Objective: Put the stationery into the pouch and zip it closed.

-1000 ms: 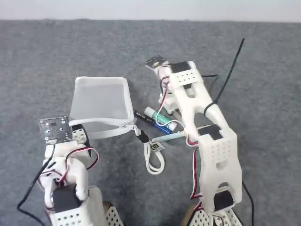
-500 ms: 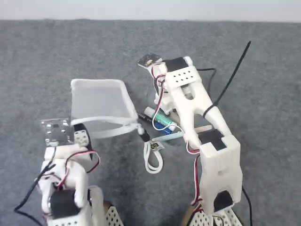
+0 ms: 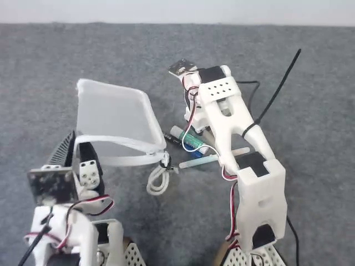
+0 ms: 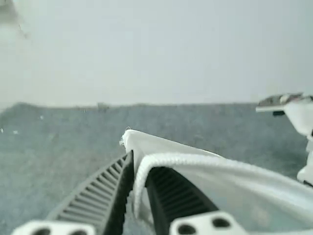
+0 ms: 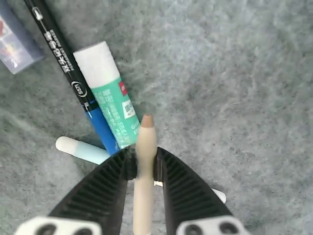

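Left pincer (image 4: 139, 170) – pinching pouch (image 3: 113, 116) rim, right pincer (image 5: 145, 164) gripping beige pen (image 5: 146, 134)

Pouch (image 3: 113, 116) mouth: left gripper (image 3: 76, 145) clamps one end of rim; rest of rim free toward zipper corner. Strap (image 3: 157, 180) looped on mat just off that corner. Right of pouch: glue stick (image 5: 105, 98), black pen (image 5: 54, 46) and blue pen (image 3: 198, 163) crowd gap. Right gripper (image 5: 145, 155), clamping tan pen (image 5: 145, 137), sits low over them, right arm (image 3: 230, 119) above. Mat (image 3: 55, 61) beyond and left of pouch open.
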